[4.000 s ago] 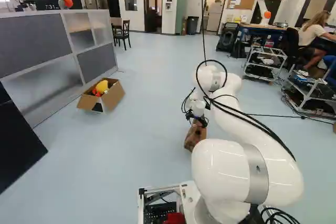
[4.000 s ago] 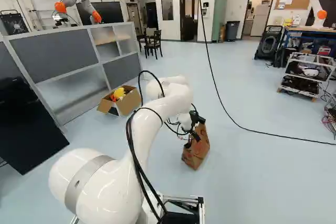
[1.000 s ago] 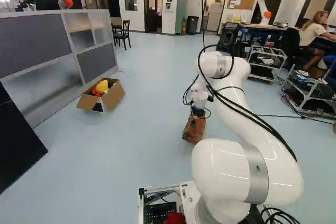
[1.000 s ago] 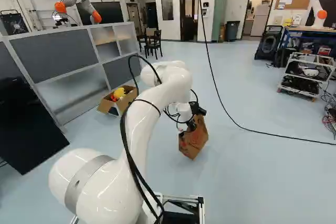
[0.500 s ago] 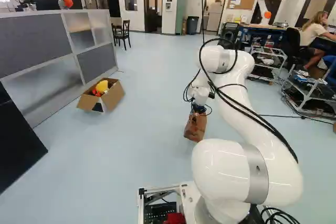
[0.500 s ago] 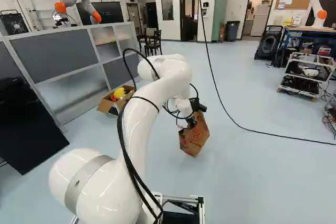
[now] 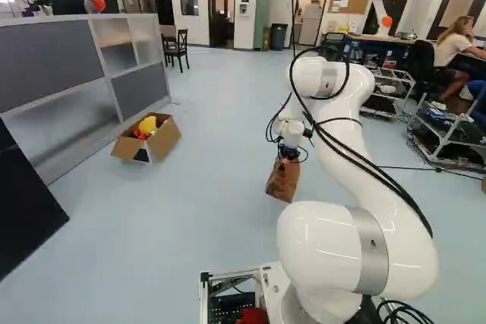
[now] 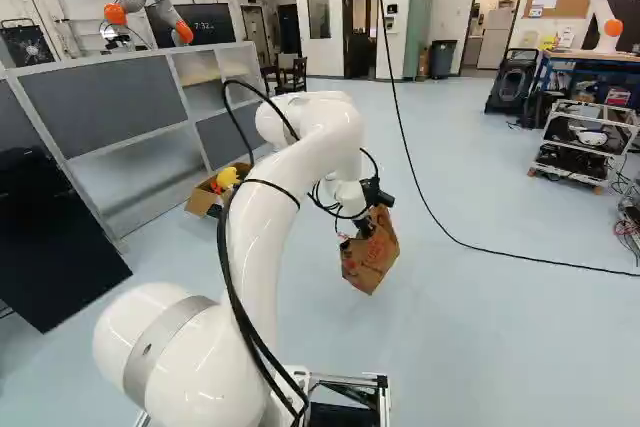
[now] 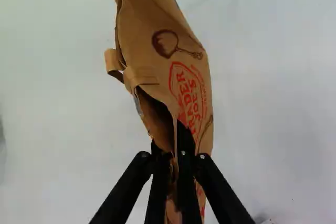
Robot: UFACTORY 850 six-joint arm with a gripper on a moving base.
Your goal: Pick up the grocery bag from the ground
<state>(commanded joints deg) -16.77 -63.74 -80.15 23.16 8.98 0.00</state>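
At the foot of both base views, the white arm (image 8: 265, 257) is rising from its joint and reaching ahead, its wrist bending down over the paper bag (image 8: 370, 255). The black fingers (image 9: 181, 144) are pinching a thin edge of the bag's open mouth, one on either side of the paper. In the wrist view, most of the bag's long side is stretching out ahead of them, so the grip is sitting towards one end. A handle loop (image 9: 110, 59) is sticking out by the mouth, free of the grip. The bag is hanging tilted beneath the fingers, a lower corner pointing down, and seems to be clearing the pale floor (image 8: 480, 337). The lift is probably nearly done; what it is needing now is a slow, straight rise, since so narrow a hold could be letting the weight swing or the paper tear. Farther off, a cardboard box (image 7: 161, 140) with a yellow toy (image 7: 149, 124) inside is standing beside the grey partition (image 7: 64, 58), well apart from the bag. Beyond, another robot (image 8: 115, 14) is showing above the partition, and a chair (image 7: 177, 49) is standing past its far end.
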